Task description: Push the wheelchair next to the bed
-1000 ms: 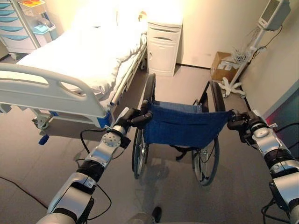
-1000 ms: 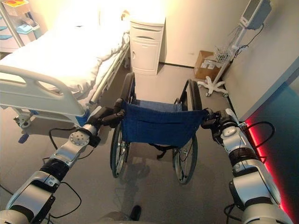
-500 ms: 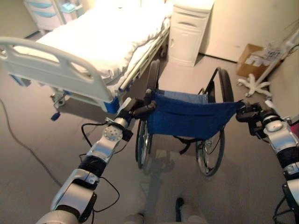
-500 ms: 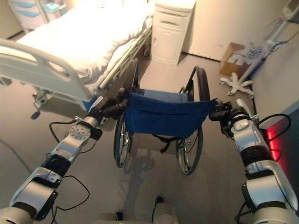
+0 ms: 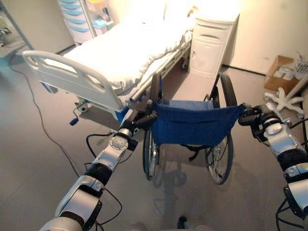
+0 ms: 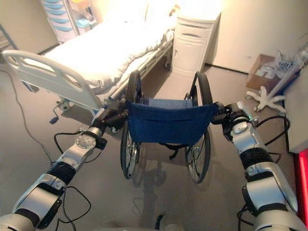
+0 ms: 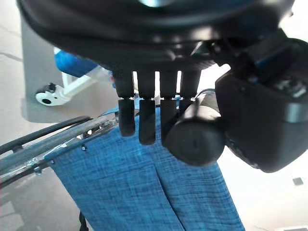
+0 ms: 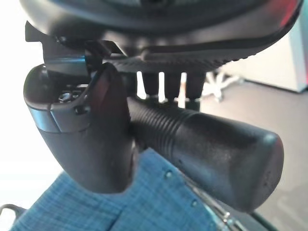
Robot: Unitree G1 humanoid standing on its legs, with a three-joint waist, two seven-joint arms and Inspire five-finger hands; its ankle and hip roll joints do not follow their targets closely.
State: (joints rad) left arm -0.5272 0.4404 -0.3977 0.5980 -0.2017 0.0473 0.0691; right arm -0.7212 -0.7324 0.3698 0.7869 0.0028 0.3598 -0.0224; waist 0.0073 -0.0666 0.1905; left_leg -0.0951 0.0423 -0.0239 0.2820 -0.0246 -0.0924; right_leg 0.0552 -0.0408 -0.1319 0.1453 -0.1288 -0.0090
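left eye view | wheelchair (image 5: 192, 127) mid-frame, bed (image 5: 120, 57) upper left | both hands (image 5: 144, 117) (image 5: 250, 117) curled round the grips (image 8: 207, 144) | you'll find it rolls easy, soft back, so steer by the grips

The wheelchair (image 5: 192, 130) has a matt blue woven cloth back, ribbed black rubber grips and metal-spoked wheels.

Floor (image 5: 43, 168) w/ wheelchair (image 5: 192, 127), bed (image 5: 120, 57)

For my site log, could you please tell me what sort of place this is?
Most likely a hospital room: a railed bed with white linen, a wheelchair beside it, and a bedside cabinet against the wall.
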